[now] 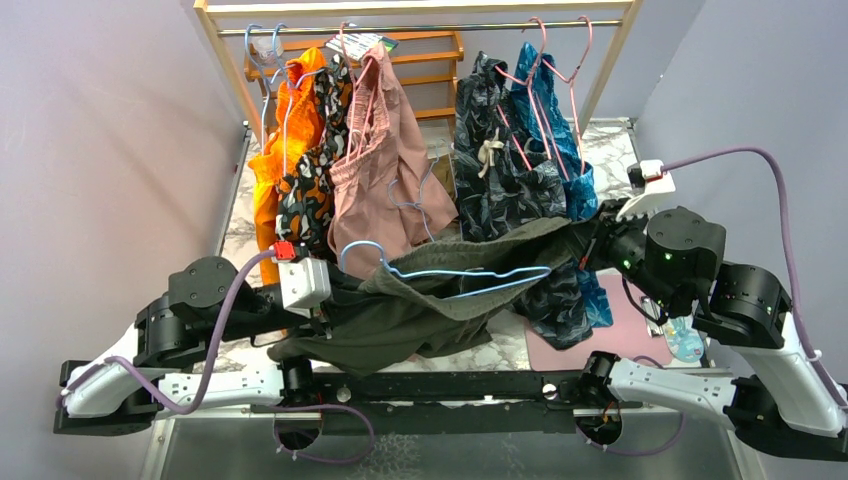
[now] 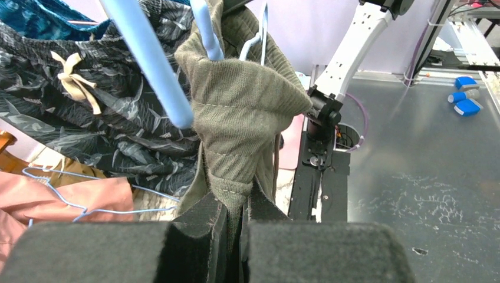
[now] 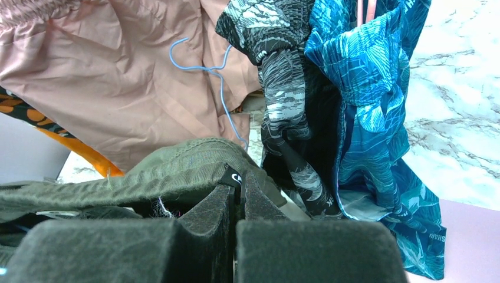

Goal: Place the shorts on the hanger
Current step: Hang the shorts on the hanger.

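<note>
While both arms' fingers (image 2: 197, 233) pinch its edges, shorts (image 1: 420, 312) sheathe hanger (image 1: 440, 272).

Almost nothing legible.
- Small black fabric tab (image 3: 235, 176) on the dark olive-green cloth shorts (image 3: 177, 168): one white roundish logo mark, no letters I can make out.
- Teal-blue leaf-print shorts (image 3: 377, 118): a short run of white capitals (image 3: 439, 239) set roughly horizontally near the lower hem, too small to read for sure.
- White paper tag (image 1: 362, 42) with a green patch, up on the wooden-framed clothes rack (image 1: 225, 80): print unreadable.
</note>
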`<state>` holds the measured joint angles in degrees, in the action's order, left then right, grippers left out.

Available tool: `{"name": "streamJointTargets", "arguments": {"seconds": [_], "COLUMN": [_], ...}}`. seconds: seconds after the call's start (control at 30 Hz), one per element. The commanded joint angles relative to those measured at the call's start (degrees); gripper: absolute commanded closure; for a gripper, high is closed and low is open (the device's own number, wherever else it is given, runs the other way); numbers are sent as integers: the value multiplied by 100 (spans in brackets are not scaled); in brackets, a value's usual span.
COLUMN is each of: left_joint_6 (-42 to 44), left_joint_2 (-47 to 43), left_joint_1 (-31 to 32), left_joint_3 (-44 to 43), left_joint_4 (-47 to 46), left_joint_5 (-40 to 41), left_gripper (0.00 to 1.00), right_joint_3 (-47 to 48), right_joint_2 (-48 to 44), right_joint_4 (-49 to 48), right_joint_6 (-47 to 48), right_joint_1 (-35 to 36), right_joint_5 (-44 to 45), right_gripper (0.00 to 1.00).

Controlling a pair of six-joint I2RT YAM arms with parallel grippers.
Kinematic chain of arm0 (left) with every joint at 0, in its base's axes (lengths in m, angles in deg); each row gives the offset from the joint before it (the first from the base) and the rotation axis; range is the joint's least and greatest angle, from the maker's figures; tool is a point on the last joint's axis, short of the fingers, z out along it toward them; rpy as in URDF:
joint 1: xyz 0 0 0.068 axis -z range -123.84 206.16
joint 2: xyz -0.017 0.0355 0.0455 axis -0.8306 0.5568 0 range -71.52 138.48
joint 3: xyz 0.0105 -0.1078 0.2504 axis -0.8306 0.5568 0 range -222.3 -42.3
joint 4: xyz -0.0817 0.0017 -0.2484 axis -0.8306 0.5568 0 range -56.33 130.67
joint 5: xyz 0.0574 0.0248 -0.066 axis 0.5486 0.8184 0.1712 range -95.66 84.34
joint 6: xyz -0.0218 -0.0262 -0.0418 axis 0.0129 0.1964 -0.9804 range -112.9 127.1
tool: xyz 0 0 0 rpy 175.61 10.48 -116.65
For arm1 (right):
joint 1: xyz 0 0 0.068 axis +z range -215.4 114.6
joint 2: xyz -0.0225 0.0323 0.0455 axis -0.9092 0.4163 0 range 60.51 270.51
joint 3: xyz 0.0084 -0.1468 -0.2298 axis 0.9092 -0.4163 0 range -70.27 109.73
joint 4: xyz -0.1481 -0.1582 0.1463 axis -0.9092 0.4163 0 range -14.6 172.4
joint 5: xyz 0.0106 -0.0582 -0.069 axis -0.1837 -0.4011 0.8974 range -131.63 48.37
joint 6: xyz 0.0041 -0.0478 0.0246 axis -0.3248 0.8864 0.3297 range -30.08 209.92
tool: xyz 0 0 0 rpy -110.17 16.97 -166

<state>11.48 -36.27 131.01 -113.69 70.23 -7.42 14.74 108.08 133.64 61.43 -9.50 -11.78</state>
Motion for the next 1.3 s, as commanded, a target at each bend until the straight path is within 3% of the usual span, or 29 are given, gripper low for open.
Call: {"name": "streamJointTargets", "arguments": {"seconds": [0.0,0.2,0.53,0.7,0.93,1.27], "left_joint_6": [-146,83,265,230,186,179], "left_joint_2": [-19,455,457,491,924,1145], "left_joint_1": [3,3,3,4,3,3], "left_joint_3": [85,42,-50,17,166,354], "left_joint_4": [-44,543,298,279,173,-255], "left_joint_5": [-121,436,1786,2626,2171,1209], "left_gripper": [100,100,100,100,100,100], "right_joint_3": [31,254,351,362,317,500], "right_joint_2": [22,123,137,282,515,1085], "right_joint_4": [-179,27,448,597,79,-869], "right_joint_6": [-60,-60,-147,-91,-105,-52], "right_joint_1": [-9,-9,-9,-9,-13,-11], "right_joint_5": [115,-9,-114,-712,-2008,-2858], "right_gripper": [99,99,99,99,99,99]}}
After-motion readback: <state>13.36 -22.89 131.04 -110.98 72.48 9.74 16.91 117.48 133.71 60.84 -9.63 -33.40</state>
